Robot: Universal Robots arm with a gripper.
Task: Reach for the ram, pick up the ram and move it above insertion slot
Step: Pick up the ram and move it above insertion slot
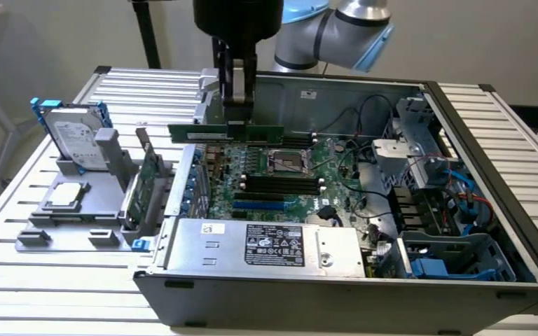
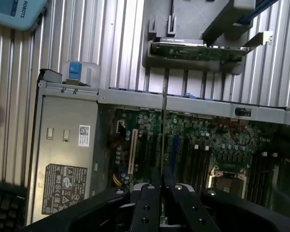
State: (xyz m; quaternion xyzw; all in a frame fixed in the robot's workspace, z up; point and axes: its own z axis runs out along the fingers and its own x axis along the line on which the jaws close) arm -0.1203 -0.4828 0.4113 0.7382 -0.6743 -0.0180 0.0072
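Note:
The ram (image 1: 199,133) is a long thin green stick, held level in the air above the motherboard (image 1: 293,164) inside the open computer case (image 1: 493,231). My gripper (image 1: 238,122) comes down from above and is shut on the ram near its middle. The dark memory slots (image 1: 279,183) lie below and a little toward the case's front from the stick. In the wrist view the ram (image 2: 163,121) shows edge-on as a thin line running out from between my gripper's (image 2: 162,186) black fingers (image 2: 146,203), over the motherboard (image 2: 203,140).
A silver hard drive (image 1: 75,136) stands in a grey fixture (image 1: 73,224) at the exterior view's left, with a lower green card (image 1: 143,185) beside the case wall. The power supply (image 1: 269,245) fills the case's front left part. Cables and a drive cage (image 1: 437,203) crowd the exterior view's right.

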